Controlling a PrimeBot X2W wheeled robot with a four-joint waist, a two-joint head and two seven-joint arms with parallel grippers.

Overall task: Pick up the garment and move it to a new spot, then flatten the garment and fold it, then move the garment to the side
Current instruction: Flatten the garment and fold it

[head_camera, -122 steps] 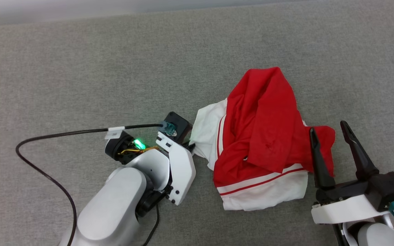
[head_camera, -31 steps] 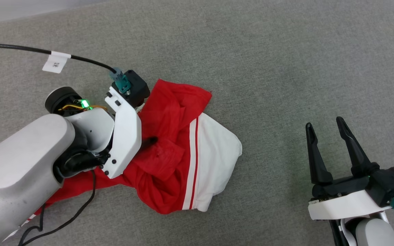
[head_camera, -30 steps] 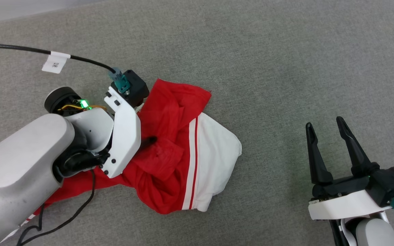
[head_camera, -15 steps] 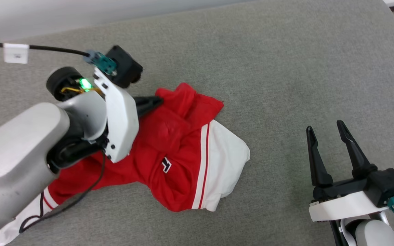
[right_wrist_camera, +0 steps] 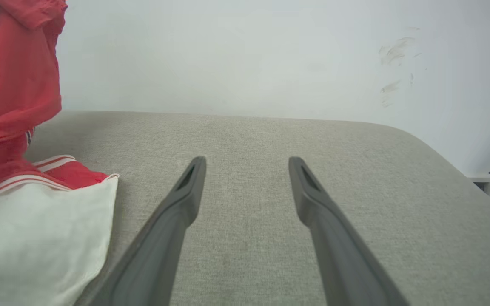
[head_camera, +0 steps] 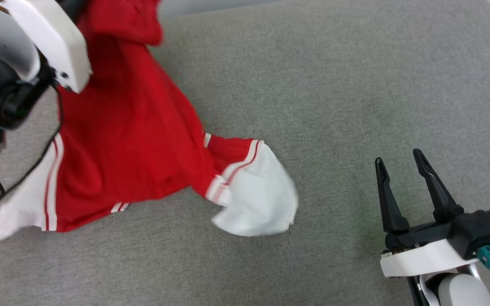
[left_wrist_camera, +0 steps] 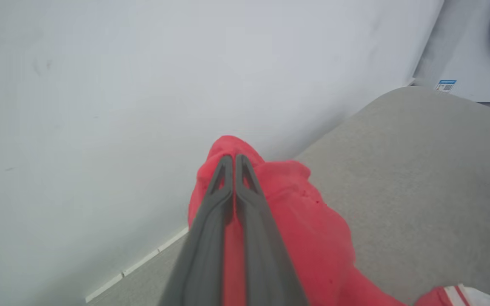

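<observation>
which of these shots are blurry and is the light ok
Head view: the garment is smeared, worst at its white sleeve, while the right gripper is crisp. Left wrist view: garment soft and washed pinkish around the shut left gripper. Right wrist view: sharp, evenly lit, no glare.

You are looking at the garment (head_camera: 130,127), a red jersey T-shirt, hanging stretched from a bunched red peak at the upper left of the head view and fanning down onto the grey cloth surface (head_camera: 334,85). One white sleeve (head_camera: 257,204) is lying crumpled on that surface at the shirt's right end, just beyond a band of red-and-white striped trim (head_camera: 234,165), while the other white sleeve (head_camera: 19,208) is trailing at the lower left with its own red stripes showing. You are seeing plain red cloth across the body, slightly blurred.
</observation>
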